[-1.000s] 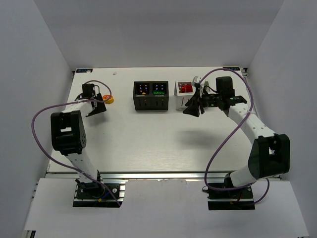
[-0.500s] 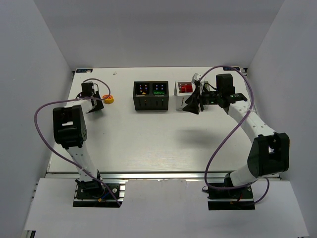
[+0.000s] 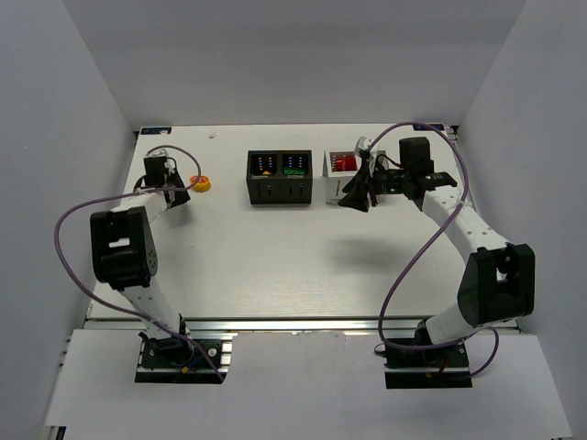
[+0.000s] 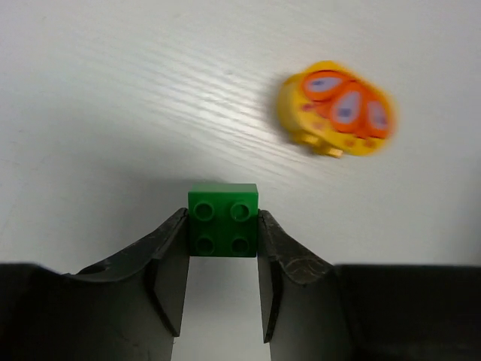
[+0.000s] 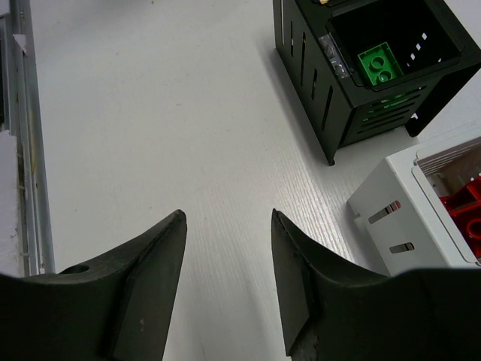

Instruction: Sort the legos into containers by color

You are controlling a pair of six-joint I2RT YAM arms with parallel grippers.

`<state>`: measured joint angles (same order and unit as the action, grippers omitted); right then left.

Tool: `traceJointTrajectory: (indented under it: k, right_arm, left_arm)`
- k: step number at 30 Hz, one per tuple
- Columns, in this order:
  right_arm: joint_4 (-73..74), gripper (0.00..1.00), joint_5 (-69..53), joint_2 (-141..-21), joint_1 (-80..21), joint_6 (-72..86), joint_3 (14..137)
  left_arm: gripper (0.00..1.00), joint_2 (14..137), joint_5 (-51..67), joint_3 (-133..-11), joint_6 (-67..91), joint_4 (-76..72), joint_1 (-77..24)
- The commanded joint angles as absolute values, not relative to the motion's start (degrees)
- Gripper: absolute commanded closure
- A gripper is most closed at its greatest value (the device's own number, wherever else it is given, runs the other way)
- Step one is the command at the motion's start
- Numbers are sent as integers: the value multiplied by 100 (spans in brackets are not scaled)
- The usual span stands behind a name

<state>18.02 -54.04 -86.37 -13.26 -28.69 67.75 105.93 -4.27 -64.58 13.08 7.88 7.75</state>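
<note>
- My left gripper (image 4: pixel 222 219) pinches a green lego (image 4: pixel 222 226) by its sides, low near the table's (image 4: pixel 113 90) far-left corner, arm stretched far forward.
- An orange-yellow rounded lego (image 4: pixel 336 109) lies just beyond, printed with pale ovals, blurred.
- My right gripper (image 5: pixel 227 226) has its fingers spread around nothing and hovers beside the white container (image 5: pixel 391 218), which holds red legos (image 5: pixel 470 214).
- The black container (image 5: pixel 316 83) has a second green lego (image 5: pixel 378 64) in its right compartment.

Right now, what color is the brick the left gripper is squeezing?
Green. The brick shows best in the left wrist view.
</note>
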Motion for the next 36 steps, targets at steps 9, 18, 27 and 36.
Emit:
traceJointTrajectory:
  k: [9, 18, 27, 36]
  right_arm:
    - [1784, 86, -5344, -8411, -1336, -2918, 6864]
    - [1670, 100, -5388, -8227, -1336, -2769, 6724]
    - [1635, 98, -5309, -7981, -1327, -2760, 6504]
    - [1863, 93, -5291, -8007, -1275, -2978, 6600]
  left_arm:
    - [84, 8613, 1608, -6574, 2777, 97, -1062]
    - [83, 9649, 1240, -7848, 2874, 263, -2293]
    - [76, 10476, 713, -8630, 2646, 641, -2637]
    - [56, 11074, 352, -9359, 2356, 1125, -2681]
